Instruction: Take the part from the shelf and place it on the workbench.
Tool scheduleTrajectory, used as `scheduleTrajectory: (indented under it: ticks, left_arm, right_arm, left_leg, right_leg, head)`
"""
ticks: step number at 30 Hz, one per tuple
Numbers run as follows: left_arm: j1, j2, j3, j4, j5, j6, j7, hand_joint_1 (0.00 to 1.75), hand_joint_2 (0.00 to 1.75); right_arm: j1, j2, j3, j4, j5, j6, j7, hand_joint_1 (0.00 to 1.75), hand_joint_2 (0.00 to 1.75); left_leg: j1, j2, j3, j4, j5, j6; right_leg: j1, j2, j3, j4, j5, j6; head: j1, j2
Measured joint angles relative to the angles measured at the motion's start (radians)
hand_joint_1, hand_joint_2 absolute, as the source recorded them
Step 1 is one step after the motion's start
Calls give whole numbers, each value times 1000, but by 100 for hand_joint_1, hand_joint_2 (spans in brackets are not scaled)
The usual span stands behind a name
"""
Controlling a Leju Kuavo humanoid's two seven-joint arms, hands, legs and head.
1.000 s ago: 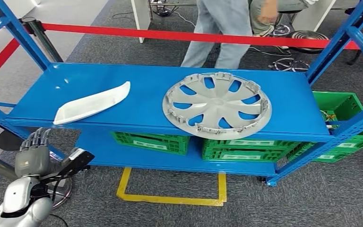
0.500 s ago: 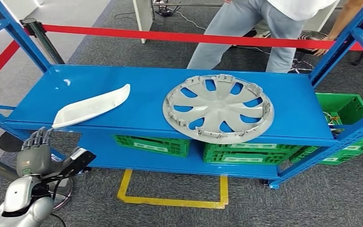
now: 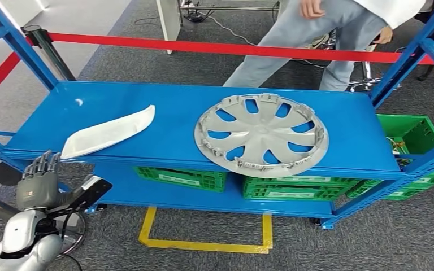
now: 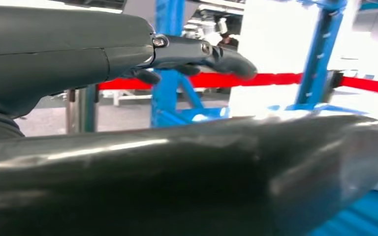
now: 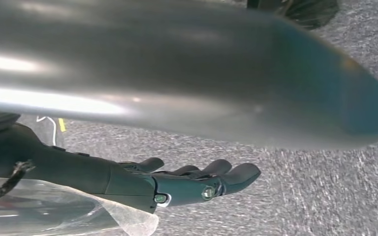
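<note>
trim piece [image 3: 108,132] left on shelf [image 3: 175,107] | wheel cover [image 3: 261,134] right

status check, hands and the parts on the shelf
Left hand open, below the shelf's front edge. Right hand open, over the floor. White trim piece and grey wheel cover untouched on the shelf. Person behind the red barrier tape.

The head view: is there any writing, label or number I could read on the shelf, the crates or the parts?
No text here can be read.
White labels on the green crates under the blue shelf: too small and blurred to read.
Small mark on the back of the left robot hand: too small to read.
Grey wheel cover and white curved part: no writing visible.
</note>
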Motion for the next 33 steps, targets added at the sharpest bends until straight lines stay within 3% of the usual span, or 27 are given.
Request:
scheduleTrajectory:
  ticks: [2,3,6,7,8,10,12,13,17,21,23,24,25,27,28,30,33]
  left_arm:
    - [0,0,0,0,0,0,0,0,0]
    - [-1,0,0,0,0,0,0,0,0]
    - [-2,0,0,0,-1,0,0,0,0]
    - [-2,-1,0,0,-1,0,0,0,0]
    - [-1,-1,0,0,-2,0,0,0,0]
    - [-1,-2,0,0,-3,-1,0,0,0]
    - [-1,-2,0,0,-5,-1,0,0,0]
    - [-1,-2,-1,0,-5,-2,0,0,0]
    - [-3,-2,-1,0,-6,-2,0,0,0]
    - [-3,-1,-1,-1,-6,-3,0,0,0]
    - [-3,-1,-1,-1,-6,-3,0,0,0]
    - [-1,-1,-1,-1,-6,-3,1,0,0]
    - [0,-1,-1,-1,-6,-4,1,0,0]
    - [2,-1,-1,-1,-6,-4,2,0,0]
    - [1,-1,-1,-1,-6,-4,3,0,0]
    - [0,-1,-1,-2,-6,-5,3,0,0]
    - [0,-1,-1,-3,-7,-5,3,0,0]
  right_arm:
    - [-1,0,-2,0,1,-1,-1,0,0]
    - [-2,0,-3,0,1,-1,-2,0,0]
    - [-4,0,-5,1,1,-1,-3,0,0]
    - [-4,0,-6,1,1,-1,-3,0,0]
    - [-3,0,-7,1,1,-1,-3,0,0]
    - [-2,0,-9,2,1,-2,-3,0,0]
    - [-4,0,-12,2,1,-2,-3,0,0]
    - [-6,0,-12,2,1,-2,-3,0,0]
    - [-6,0,-14,2,1,-3,-3,0,0]
    - [-7,1,-14,2,1,-3,-3,0,0]
    - [-8,1,-14,2,1,-2,-3,0,0]
    - [-7,1,-14,2,1,-2,-3,0,0]
    - [-7,1,-14,2,1,-2,-3,0,0]
    - [-6,2,-15,2,1,-2,-3,0,0]
    - [-6,2,-16,2,1,-2,-3,0,0]
    - [-7,3,-16,2,1,-2,-3,0,0]
    - [-8,4,-16,2,1,-2,-3,0,0]
  left_leg:
    - [3,0,5,-6,0,12]
    - [4,0,7,-8,0,18]
    - [2,2,10,-9,-5,28]
    - [1,2,12,-8,-7,29]
    - [0,1,15,-8,-10,30]
    - [-1,-1,26,-8,-18,27]
    - [-5,-1,35,-7,-27,19]
    - [-6,-2,37,-6,-30,14]
    - [-3,0,39,6,-47,-7]
    - [1,1,-37,171,-132,-22]
    - [1,1,-53,201,-145,-23]
    - [1,1,-70,226,-144,-24]
    - [2,1,-73,217,-119,-23]
    - [1,1,-50,134,-39,-15]
    - [-1,1,-20,60,-4,-9]
    - [-6,1,1,6,4,1]
    - [-3,0,7,-9,4,13]
  right_leg:
    - [-2,-2,-9,18,-15,11]
    - [-2,-2,-28,52,-34,15]
    - [-4,-2,-137,245,-108,20]
    - [-4,-2,-165,285,-111,20]
    - [-4,-2,-173,286,-94,18]
    - [-4,-2,-133,180,-16,12]
    - [-1,-1,-74,59,32,4]
    - [0,-1,-57,28,38,0]
    - [0,2,-41,11,30,-19]
    - [-3,1,-29,6,24,-35]
    - [-3,1,-28,6,23,-36]
    - [-3,1,-25,6,21,-36]
    - [-3,2,-18,6,16,-36]
    - [-1,3,-4,6,4,-32]
    - [0,4,1,7,-2,-28]
    - [2,4,0,8,-6,-17]
    - [2,1,-1,12,-15,0]
  head:
    - [2,0]
    - [5,0]
    - [10,0]
    - [10,0]
    - [11,0]
    - [11,0]
    - [10,0]
    - [9,0]
    - [7,0]
    - [1,0]
    - [1,0]
    - [1,0]
    - [1,0]
    - [1,0]
    - [1,0]
    - [2,0]
    - [3,0]
